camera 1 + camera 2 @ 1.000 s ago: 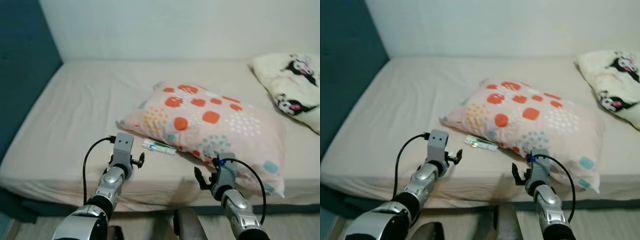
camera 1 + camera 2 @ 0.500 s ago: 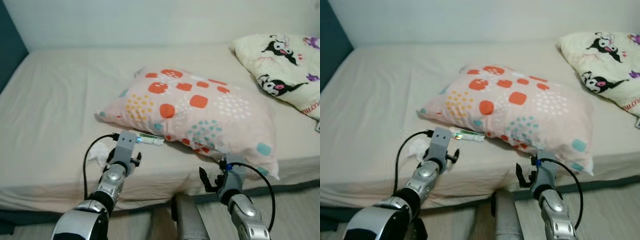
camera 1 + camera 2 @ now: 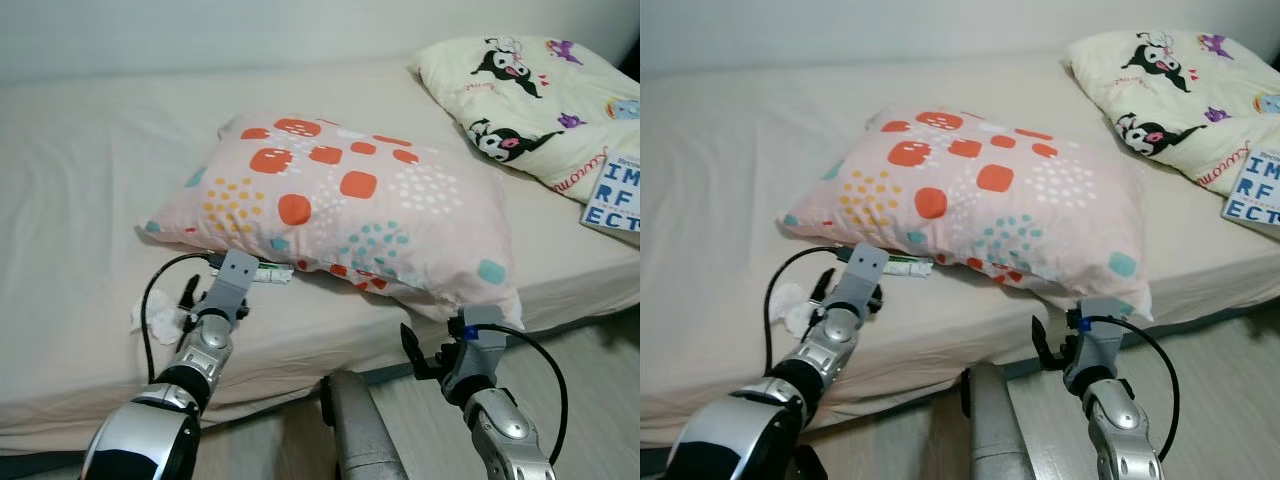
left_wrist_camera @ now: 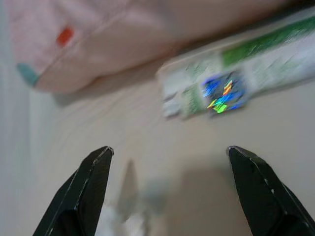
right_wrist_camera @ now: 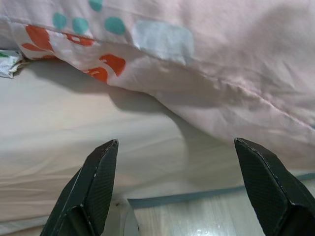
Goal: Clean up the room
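Observation:
A pink pillow with orange and teal spots lies on the bed. A green-and-white packet pokes out from under its near left edge, blurred and close in the left wrist view as the packet. My left gripper is open over the sheet just short of the packet, nothing between its fingers. A crumpled white tissue lies beside it on the left. My right gripper is open at the bed's front edge, below the pillow's near right corner.
A cream cartoon-print pillow lies at the back right of the bed, with a blue-and-white book near it. Wooden floor shows at the right beyond the mattress edge. My grey body part stands between the arms.
The camera has swung right, so the whole scene has slid left in the picture. My left gripper has come closer to the packet at the pillow's edge. Both grippers stay open.

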Tool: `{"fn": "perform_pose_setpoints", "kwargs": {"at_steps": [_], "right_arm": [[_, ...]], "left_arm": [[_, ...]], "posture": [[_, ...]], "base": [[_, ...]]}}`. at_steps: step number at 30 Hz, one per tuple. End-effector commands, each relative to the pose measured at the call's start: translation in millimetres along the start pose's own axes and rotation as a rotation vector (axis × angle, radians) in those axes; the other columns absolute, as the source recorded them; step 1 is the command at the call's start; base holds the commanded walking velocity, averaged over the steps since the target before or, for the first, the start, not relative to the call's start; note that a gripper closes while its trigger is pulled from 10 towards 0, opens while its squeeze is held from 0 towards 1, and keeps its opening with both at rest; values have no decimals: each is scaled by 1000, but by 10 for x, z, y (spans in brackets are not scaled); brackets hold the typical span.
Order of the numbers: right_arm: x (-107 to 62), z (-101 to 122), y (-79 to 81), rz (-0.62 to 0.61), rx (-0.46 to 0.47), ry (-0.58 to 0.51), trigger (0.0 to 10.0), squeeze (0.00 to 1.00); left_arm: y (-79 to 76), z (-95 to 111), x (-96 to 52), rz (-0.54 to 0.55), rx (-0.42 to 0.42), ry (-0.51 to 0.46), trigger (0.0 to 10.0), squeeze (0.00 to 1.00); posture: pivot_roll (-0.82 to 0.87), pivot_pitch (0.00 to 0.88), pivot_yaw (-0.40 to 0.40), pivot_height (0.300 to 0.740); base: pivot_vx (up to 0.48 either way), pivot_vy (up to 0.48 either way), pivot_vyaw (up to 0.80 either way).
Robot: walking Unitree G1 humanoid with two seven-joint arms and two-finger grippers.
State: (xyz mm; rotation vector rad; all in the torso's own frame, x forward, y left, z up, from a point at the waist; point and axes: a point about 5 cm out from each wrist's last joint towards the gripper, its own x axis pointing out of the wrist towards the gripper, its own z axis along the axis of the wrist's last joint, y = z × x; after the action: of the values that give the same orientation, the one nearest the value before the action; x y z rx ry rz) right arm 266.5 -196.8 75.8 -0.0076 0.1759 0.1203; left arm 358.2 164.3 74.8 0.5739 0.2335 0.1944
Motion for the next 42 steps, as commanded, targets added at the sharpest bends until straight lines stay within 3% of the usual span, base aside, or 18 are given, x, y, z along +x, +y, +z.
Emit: {"fn": "perform_pose_setpoints", "kwargs": {"at_steps": [1, 2, 4, 6, 8, 11, 21, 22, 23, 24, 29, 37, 40, 41, 42], "right_arm": [[-23, -26, 33, 7, 19, 21, 10000, 0], [-23, -26, 33, 7, 19, 21, 10000, 0], [-22, -5, 55, 14, 19, 27, 10000, 0], [-22, -5, 55, 14, 19, 27, 10000, 0], [1, 7, 71, 19, 19, 29, 10000, 0], [34, 22, 79, 20, 19, 28, 10000, 0], [63, 64, 69, 15, 21, 22, 10000, 0], [67, 73, 65, 13, 20, 23, 10000, 0], [67, 73, 65, 13, 20, 23, 10000, 0], [77, 89, 64, 12, 20, 22, 10000, 0], [131, 161, 74, 19, 18, 3, 10000, 0], [305, 383, 291, 124, 22, -70, 10000, 0], [413, 434, 550, 236, 8, -74, 10000, 0], [413, 434, 550, 236, 8, -74, 10000, 0], [444, 451, 684, 292, 0, -75, 10000, 0]], "left_arm": [[99, -177, -14, 45, 50, 49, 10000, 0], [99, -177, -14, 45, 50, 49, 10000, 0], [265, -254, 13, 112, 51, 78, 10000, 0], [265, -254, 13, 112, 51, 78, 10000, 0], [408, -354, 22, 158, 57, 116, 10000, 0], [500, -487, -6, 189, 90, 152, 10000, 0], [573, -782, -111, 215, 129, 264, 10000, 0], [559, -862, -149, 201, 122, 297, 3765, 0], [559, -862, -149, 201, 122, 297, 3765, 0], [547, -924, -179, 190, 109, 324, 0, 0], [545, -1008, -219, 181, 66, 365, 0, 0], [579, -1078, -251, 187, 59, 381, 0, 0], [645, -1109, -255, 208, 61, 388, 0, 0], [645, -1109, -255, 208, 61, 388, 0, 0], [689, -1114, -250, 224, 57, 388, 0, 0]], "posture": [[-477, 249, -43, 505], [-477, 249, -43, 505], [-457, 244, -40, 505], [-457, 244, -40, 505], [-445, 239, -36, 505], [-437, 235, -33, 505], [-436, 223, -27, 505], [-433, 220, -28, 505], [-433, 220, -28, 505], [-429, 217, -27, 505], [-421, 208, -27, 505], [-396, 200, -19, 505], [-379, 196, -21, 505], [-379, 196, -21, 505], [-376, 195, -22, 505]], "base": [[0, 0, 0], [0, 0, 0], [0, 0, 0], [0, 0, 0], [0, 0, 0], [0, 0, 0], [0, 0, 0], [0, 0, 0], [0, 0, 0], [0, 0, 0], [0, 0, 0], [0, 0, 0], [0, 0, 0], [0, 0, 0], [0, 0, 0]]}}
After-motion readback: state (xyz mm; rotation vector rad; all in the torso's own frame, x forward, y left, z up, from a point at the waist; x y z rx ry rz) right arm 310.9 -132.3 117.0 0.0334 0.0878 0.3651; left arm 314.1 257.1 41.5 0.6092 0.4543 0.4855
